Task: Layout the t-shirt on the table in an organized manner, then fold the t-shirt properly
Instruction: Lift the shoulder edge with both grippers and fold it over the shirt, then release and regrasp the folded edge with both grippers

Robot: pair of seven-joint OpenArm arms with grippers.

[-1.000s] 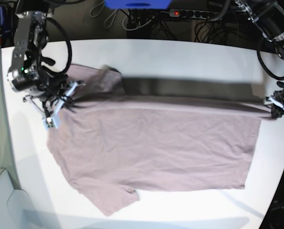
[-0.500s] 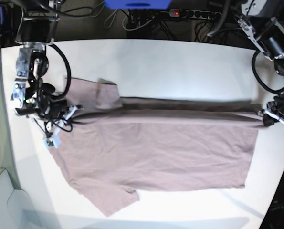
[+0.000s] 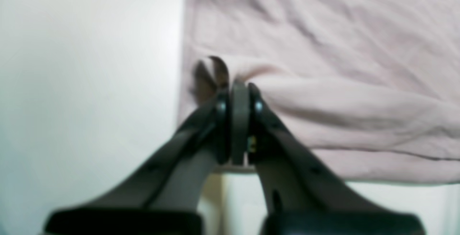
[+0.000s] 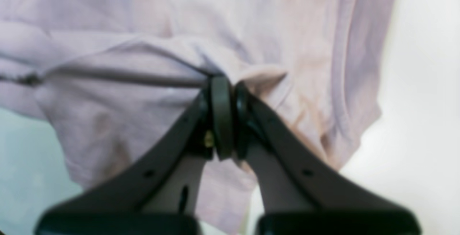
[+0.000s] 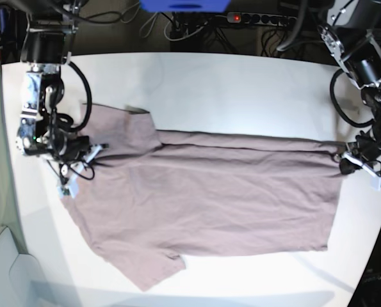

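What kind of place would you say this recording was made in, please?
Probably a robotics lab bench: two robot arms work a dusty mauve cotton t-shirt on a large white matte table, with a black power strip and tangled cables behind it.

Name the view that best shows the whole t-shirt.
The base view: the t-shirt lies spread across the table, both sleeves visible. The wrist views show only bunched cloth pinched in the left gripper and right gripper.

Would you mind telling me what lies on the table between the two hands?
In the base view, only the t-shirt spans the table from the right hand to the left hand; both pinch its edge.
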